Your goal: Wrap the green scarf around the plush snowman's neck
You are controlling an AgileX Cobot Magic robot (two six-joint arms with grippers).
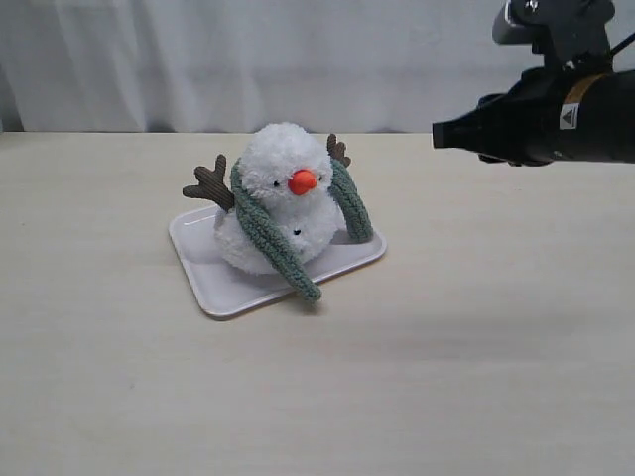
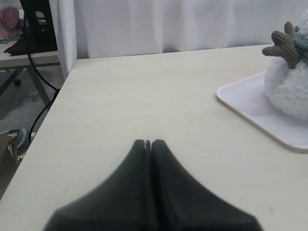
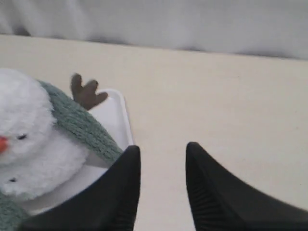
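The plush snowman (image 1: 283, 203) sits on a white tray (image 1: 203, 263) in the middle of the table, orange nose facing front. The green scarf (image 1: 268, 238) is draped behind its neck, and both ends hang down its front, one reaching past the tray's front edge. My right gripper (image 3: 162, 150) is open and empty, held above the table to the right of the snowman (image 3: 29, 144); the scarf (image 3: 77, 126) shows in that view. My left gripper (image 2: 148, 143) is shut on nothing, high over the table to the left of the tray (image 2: 250, 108).
A white curtain (image 1: 248, 59) hangs behind the table. The table's left edge (image 2: 53, 101) shows in the left wrist view, with a stand and cables beyond it.
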